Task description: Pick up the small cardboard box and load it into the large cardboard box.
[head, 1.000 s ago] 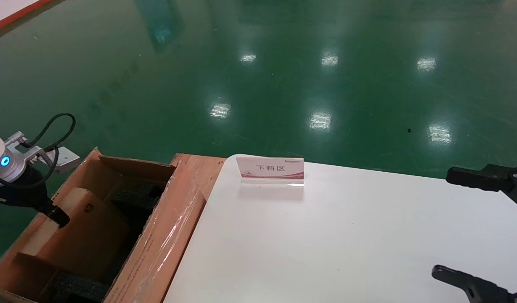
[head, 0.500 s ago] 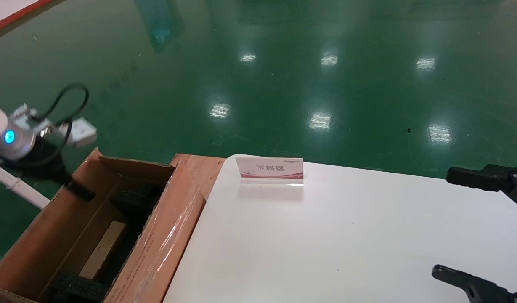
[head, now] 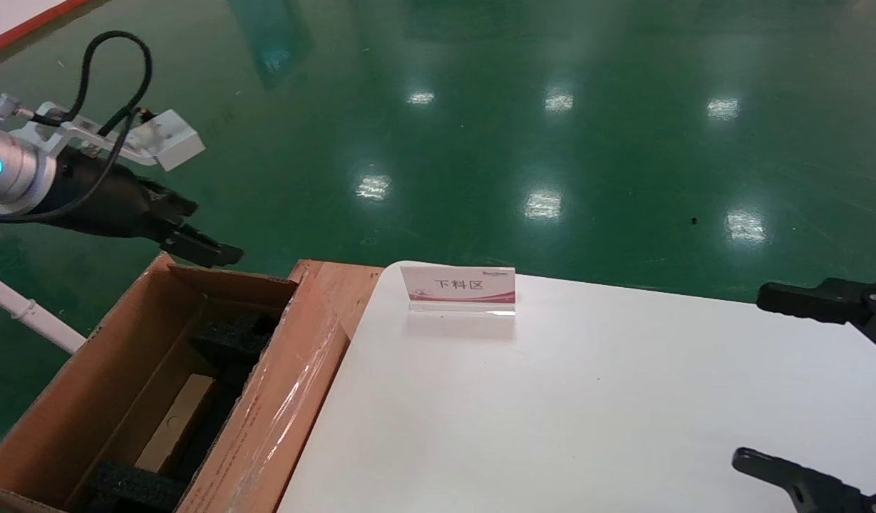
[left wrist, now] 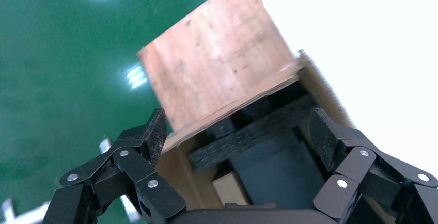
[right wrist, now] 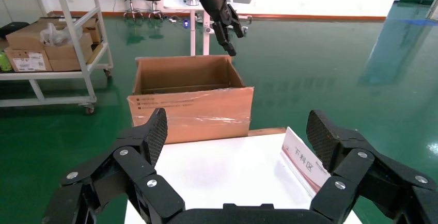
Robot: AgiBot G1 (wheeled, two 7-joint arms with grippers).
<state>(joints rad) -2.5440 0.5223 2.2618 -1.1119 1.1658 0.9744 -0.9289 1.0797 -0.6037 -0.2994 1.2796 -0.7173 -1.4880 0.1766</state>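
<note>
At far left, above the far corner of the large cardboard box (head: 88,399), the left gripper (head: 195,246) hangs in the air over the green floor (head: 480,128), clear of the carton's rim. Its fingers (left wrist: 150,131) are spread wide apart and hold nothing; the left wrist view looks down between them at a brown flap and black foam (left wrist: 258,131) below. Down inside the carton, the small cardboard box (head: 177,420) lies low between the walls, with black foam blocks at its far end and its near end. The flap of the large carton that faces the table is covered in clear tape (head: 281,406) and slopes up against the table's edge. To the right stands the white table (head: 587,399), with a small sign card (head: 457,287) upright near its far edge. At far right, the right gripper (head: 822,385) rests over the table's right edge, its two black fingers (head: 794,299) held well apart around empty air, gripping nothing.
</note>
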